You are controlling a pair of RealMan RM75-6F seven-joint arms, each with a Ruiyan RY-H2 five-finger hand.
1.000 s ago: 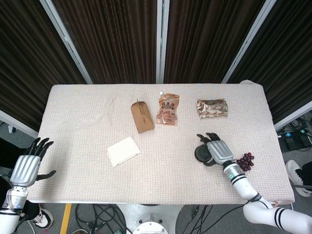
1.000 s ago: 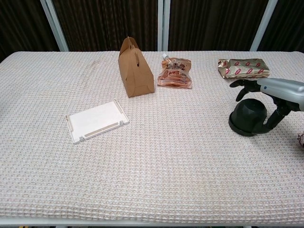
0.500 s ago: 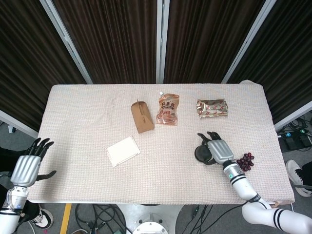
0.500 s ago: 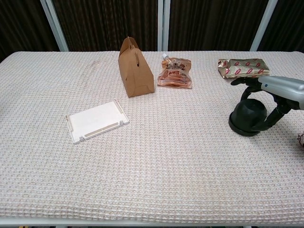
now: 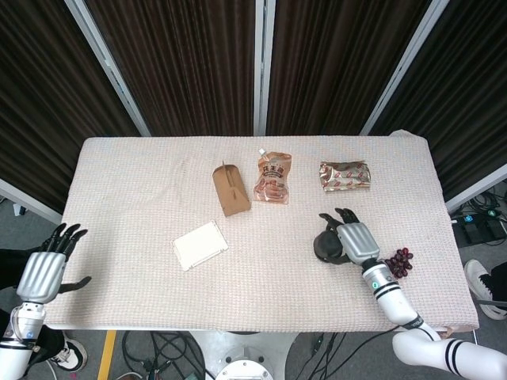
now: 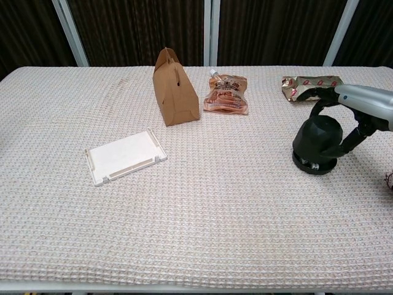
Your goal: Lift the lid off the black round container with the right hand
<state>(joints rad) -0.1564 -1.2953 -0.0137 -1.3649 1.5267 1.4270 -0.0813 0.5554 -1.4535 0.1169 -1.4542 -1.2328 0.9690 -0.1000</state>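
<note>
**The lid is just coming off**

The right hand [image 6: 359, 114] holds the black round container [image 6: 315, 165] from its right side. Its fingers wrap around the domed lid [image 6: 317, 140] and grip it. In the chest view the lid looks a little raised and tilted, with a thin gap over the base on one side. So the lift looks started but not finished. The lid is not clear of the base yet.

The container stands near the right side of the table [image 5: 135, 182]. The shiny snack packet [image 5: 344, 175] lies behind it, a bit apart. A small bunch of dark grapes [image 5: 398, 261] lies just beside the right hand's wrist.

The left hand [image 5: 43, 273] hangs off the table's left edge, far from the container. Its fingers are spread and it holds nothing.

What is left, I think: raise the lid straight up until it is free. The base may tip or come up with it.
</note>
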